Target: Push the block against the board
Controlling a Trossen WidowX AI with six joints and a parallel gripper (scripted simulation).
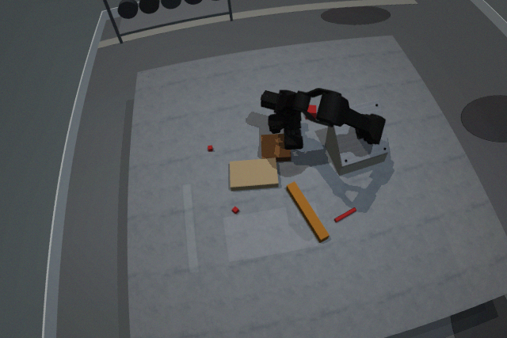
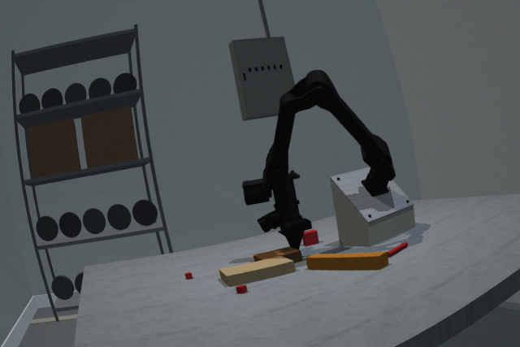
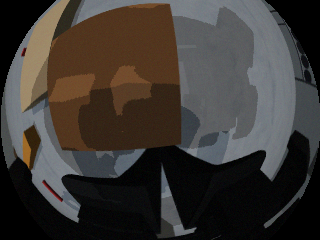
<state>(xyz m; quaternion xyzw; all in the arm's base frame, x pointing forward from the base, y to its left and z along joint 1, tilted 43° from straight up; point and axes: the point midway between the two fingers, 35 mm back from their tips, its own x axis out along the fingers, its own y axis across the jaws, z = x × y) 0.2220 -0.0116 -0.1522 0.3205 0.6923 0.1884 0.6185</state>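
The square block (image 1: pixel 270 146) (image 2: pixel 273 254) (image 3: pixel 115 60) is brown and lies flat behind the tan board (image 1: pixel 253 173) (image 2: pixel 257 271) (image 3: pixel 40 55). It is offset to the right, with its right part sticking out past the board's right end. They lie very close together; whether they touch is hard to tell. My gripper (image 1: pixel 293 146) (image 2: pixel 296 247) (image 3: pixel 159 143) is shut and empty, pointing down low at the block's right side, with the tips close to that side's edge in the wrist view. Contact with the block is not clear, and the arm hides part of its right side in the top view.
An orange bar (image 1: pixel 306 211) (image 2: pixel 348 261) lies right of the board, with a red rod (image 1: pixel 344 214) (image 2: pixel 398 249) beyond it. A red cube (image 1: pixel 311 111) (image 2: pixel 310 237) stands behind the block. Two tiny red cubes (image 1: pixel 210 148) (image 1: pixel 235 210) lie near the board. The arm's wedge base is at right.
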